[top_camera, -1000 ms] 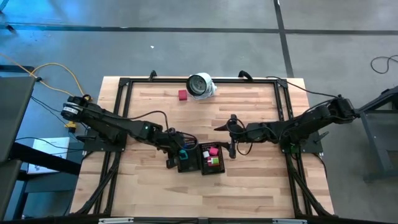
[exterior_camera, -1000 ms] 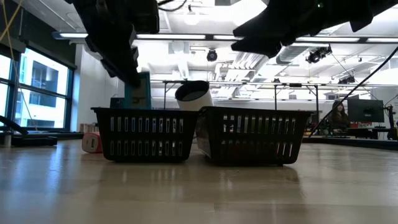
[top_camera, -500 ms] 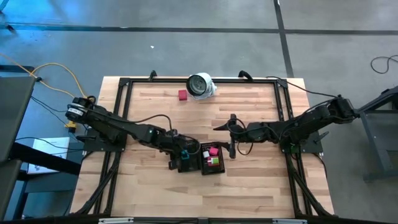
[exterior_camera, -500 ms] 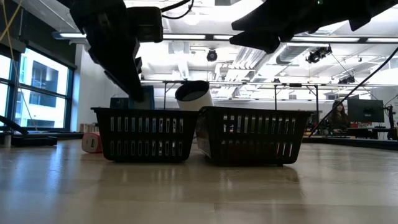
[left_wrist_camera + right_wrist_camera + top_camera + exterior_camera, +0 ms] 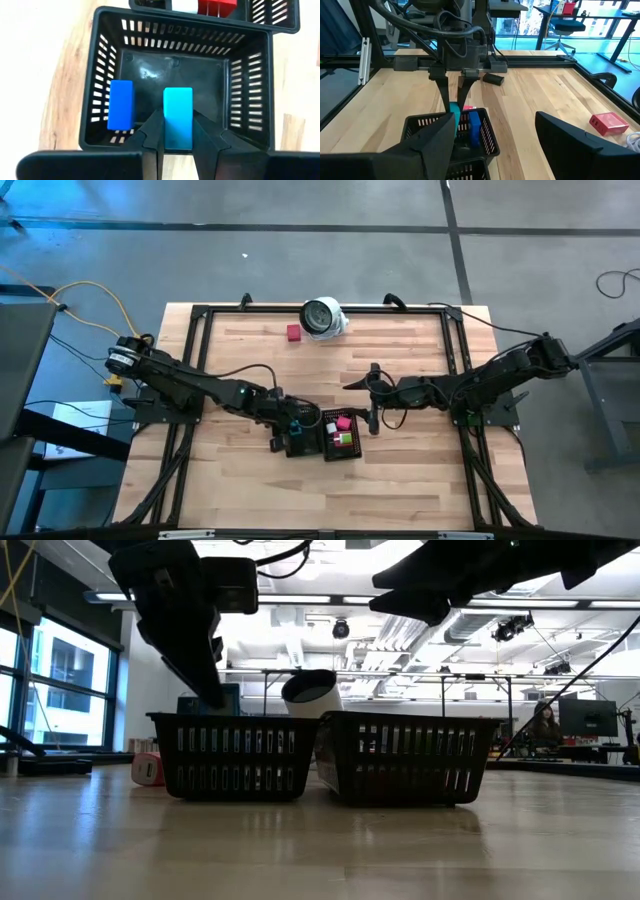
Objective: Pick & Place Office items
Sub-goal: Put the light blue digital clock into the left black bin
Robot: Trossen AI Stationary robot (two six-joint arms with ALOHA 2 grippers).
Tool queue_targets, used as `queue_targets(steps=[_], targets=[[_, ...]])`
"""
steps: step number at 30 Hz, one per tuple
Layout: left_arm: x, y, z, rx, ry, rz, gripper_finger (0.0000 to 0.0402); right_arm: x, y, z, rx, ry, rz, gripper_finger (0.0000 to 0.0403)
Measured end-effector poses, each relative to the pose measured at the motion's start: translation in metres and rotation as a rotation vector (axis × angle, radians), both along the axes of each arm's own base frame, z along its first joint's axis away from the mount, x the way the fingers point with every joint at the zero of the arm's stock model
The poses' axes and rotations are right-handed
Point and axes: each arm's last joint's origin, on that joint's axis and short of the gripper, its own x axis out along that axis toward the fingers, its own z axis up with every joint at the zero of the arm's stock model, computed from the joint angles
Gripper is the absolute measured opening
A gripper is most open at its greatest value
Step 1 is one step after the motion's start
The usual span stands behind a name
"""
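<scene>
Pale wood planks make up your table (image 5: 250, 355), edged by a black frame, with an open office hall showing behind it in the low view.

Your left gripper (image 5: 178, 131) hangs over the left black mesh tray (image 5: 250, 107), its two fingers (image 5: 152, 131) pressed against the sides of a cyan block (image 5: 178, 118) held upright above the tray floor. In the right wrist view you see that same cyan block (image 5: 455, 110) pinched just at the tray rim. A darker blue block (image 5: 121, 104) lies on the tray floor beside the near-left wall, apart from the cyan one.

Your right gripper (image 5: 495, 137) waits spread wide, holding nothing, above the table just beyond the right tray (image 5: 357, 453) on the right arm's side.

You have two trays set side by side, touching, near the front middle of the table. The right tray holds a pink piece (image 5: 343, 423), a red piece (image 5: 335, 439) and a green piece (image 5: 347, 440); you cannot tell whether more lie under them. One red piece (image 5: 293, 333) sits alone near the far edge, just beside a round white-and-grey object (image 5: 323, 317).

Bare wood lies open on both sides of the trays and between them and the far edge, so you have free room there. A person (image 5: 546, 726) sits far back in the hall.
</scene>
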Motion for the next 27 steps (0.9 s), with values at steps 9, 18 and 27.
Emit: queue_targets(steps=[9, 18, 27], targets=[[-0.0002, -0.0006, -0.0001, -0.02, 0.005, -0.002, 0.0074, 0.0, 0.0, 0.0, 0.0, 0.0, 0.0, 0.0261], [-0.0002, -0.0007, -0.0001, -0.023, 0.006, -0.004, 0.0079, 0.0, 0.0, 0.0001, 0.001, 0.0, 0.0, 0.0261], [0.001, -0.001, 0.0007, -0.027, -0.009, -0.005, 0.0081, 0.0, 0.0, 0.0001, 0.001, 0.0, 0.001, 0.0261]])
